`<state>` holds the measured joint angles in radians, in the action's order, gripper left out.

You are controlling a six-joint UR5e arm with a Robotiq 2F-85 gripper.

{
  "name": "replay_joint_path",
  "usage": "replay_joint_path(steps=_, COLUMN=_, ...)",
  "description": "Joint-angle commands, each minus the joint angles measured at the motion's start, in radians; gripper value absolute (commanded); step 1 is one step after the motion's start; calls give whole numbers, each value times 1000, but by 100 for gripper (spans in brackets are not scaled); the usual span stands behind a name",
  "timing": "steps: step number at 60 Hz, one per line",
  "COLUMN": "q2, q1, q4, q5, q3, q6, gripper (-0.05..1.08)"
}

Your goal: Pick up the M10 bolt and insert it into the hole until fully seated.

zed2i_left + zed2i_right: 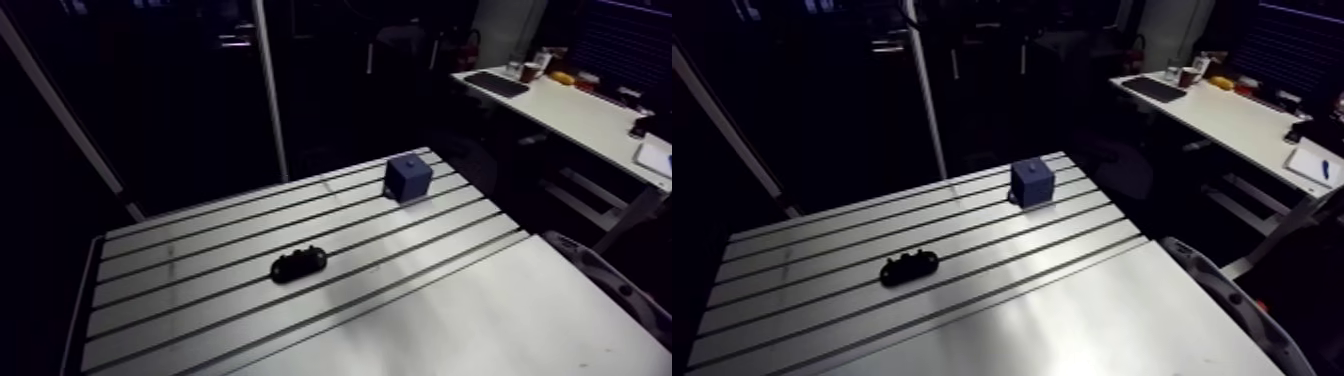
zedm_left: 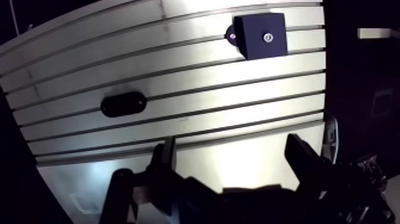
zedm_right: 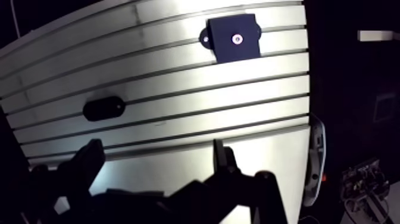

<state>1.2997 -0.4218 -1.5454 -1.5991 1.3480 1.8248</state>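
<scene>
Approach step: my gripper [image 2: 232, 146] is apart & empty, well short of the blue block [image 2: 260, 36] on the bench [image 2: 178, 71]. The small round piece on top of that block is prob. the bolt. Next: get over it, centre, close.

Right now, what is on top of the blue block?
Only a small shiny round spot shows, in the middle of the top face of the blue block. It is probably the bolt.

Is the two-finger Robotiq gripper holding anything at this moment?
No: the gripper is open and empty above the slotted aluminium table.
</scene>
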Motion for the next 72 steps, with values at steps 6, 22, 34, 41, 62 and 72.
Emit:
replay_joint_path(steps=6, q2=183, q1=310, q4=51, q5=0, q3=58, q6=-107, gripper=1)
replay_joint_path(steps=22, q2=183, q1=359, q4=44, q5=-9, q3=70, q6=-144, gripper=1)
replay_joint_path(steps=34, q2=184, q1=363, q4=40, q5=-5, q3=72, q6=-150, gripper=1)
replay_joint_path(steps=41, q2=184, q1=362, q4=37, q5=-8, q3=82, q6=-175, gripper=1)
replay_joint_path(steps=62, q2=189, q1=362, q4=32, q5=-24, q3=87, q6=-179, gripper=1)
replay_joint_path(steps=72, q2=198, q1=356, q4=31, q5=-52, q3=103, q6=-177, gripper=1)
